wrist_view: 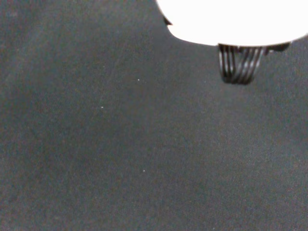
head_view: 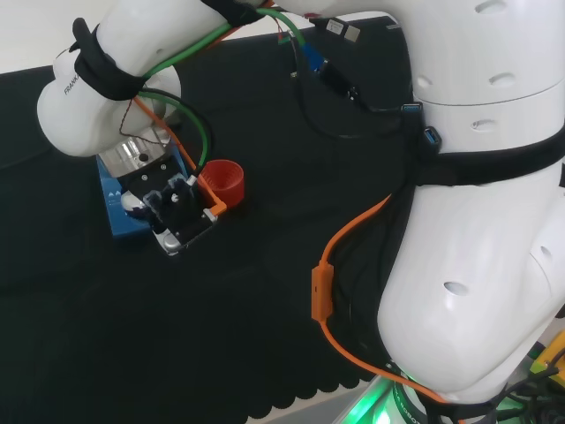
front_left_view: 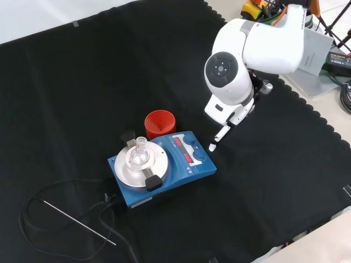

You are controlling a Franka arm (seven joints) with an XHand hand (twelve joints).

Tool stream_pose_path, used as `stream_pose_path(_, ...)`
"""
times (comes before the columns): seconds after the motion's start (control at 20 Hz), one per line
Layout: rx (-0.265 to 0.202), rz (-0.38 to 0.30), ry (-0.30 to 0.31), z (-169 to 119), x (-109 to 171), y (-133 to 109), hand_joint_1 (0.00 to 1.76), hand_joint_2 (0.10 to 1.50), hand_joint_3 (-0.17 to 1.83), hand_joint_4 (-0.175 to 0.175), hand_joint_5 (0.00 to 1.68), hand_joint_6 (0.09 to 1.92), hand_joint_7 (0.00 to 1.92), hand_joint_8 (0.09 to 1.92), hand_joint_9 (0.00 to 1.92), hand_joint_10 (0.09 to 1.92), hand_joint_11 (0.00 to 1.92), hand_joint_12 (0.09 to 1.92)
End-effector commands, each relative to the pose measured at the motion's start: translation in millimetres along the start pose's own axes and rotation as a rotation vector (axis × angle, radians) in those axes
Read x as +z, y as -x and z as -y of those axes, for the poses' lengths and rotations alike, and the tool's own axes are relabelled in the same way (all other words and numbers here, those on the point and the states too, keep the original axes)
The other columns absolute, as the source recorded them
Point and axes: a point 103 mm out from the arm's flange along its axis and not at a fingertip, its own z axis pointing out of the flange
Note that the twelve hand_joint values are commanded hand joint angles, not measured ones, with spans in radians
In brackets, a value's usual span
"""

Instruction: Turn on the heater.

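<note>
The heater (front_left_view: 181, 164) is a blue box with a round metal plate (front_left_view: 123, 164) and a sloped front panel with two blue knobs (front_left_view: 191, 142). A small clear flask (front_left_view: 139, 153) stands on the plate. My hand (front_left_view: 230, 115) hangs just right of the panel in the front view, with one straight finger (front_left_view: 217, 138) pointing down. Its tip is beside the heater's near corner; whether it touches, I cannot tell. From the head view, the hand (head_view: 172, 208) covers most of the heater (head_view: 119, 212). The wrist view has bare black cloth (wrist_view: 120, 144) under a blurred white part of the hand (wrist_view: 231, 19).
A red ribbed ring (front_left_view: 159, 124) stands right behind the heater, also seen as the red ring (head_view: 224, 181) beside the hand. A black cable (front_left_view: 33, 216) and a thin metal rod (front_left_view: 79, 222) lie on the cloth left of the heater.
</note>
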Motion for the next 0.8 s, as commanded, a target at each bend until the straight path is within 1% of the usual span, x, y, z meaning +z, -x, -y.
stream_pose_path(0.05,0.005,-0.012,-0.010,-8,1,11,1.64,0.49,1.30,-0.048,0.03,0.52,1.81,1.45,1.82,1.43,1.59,1.50)
stream_pose_path(0.1,0.003,-0.014,-0.009,-10,3,16,1.64,0.49,1.30,-0.048,0.03,0.52,1.81,1.45,1.82,1.43,1.59,1.50)
stream_pose_path(0.2,0.013,0.003,-0.004,-10,2,13,1.64,0.49,1.30,-0.048,0.03,0.52,1.81,1.45,1.82,1.43,1.59,1.50)
stream_pose_path(0.4,0.008,-0.010,-0.013,-12,7,21,1.64,0.49,1.30,-0.049,0.03,0.52,1.81,1.45,1.82,1.43,1.59,1.50)
stream_pose_path(0.5,0.006,-0.020,-0.007,-13,10,26,1.64,0.49,1.30,-0.049,0.03,0.52,1.81,1.45,1.82,1.43,1.59,1.50)
stream_pose_path(0.6,0.013,-0.007,-0.005,-14,8,22,1.64,0.49,1.30,-0.049,0.03,0.53,1.81,1.45,1.82,1.43,1.59,1.50)
stream_pose_path(0.75,0.012,-0.012,-0.003,-15,9,25,1.64,0.49,1.30,-0.049,0.03,0.53,1.81,1.45,1.82,1.43,1.59,1.50)
stream_pose_path(0.8,0.016,-0.003,-0.007,-15,7,23,1.64,0.49,1.30,-0.049,0.03,0.53,1.81,1.45,1.82,1.43,1.58,1.50)
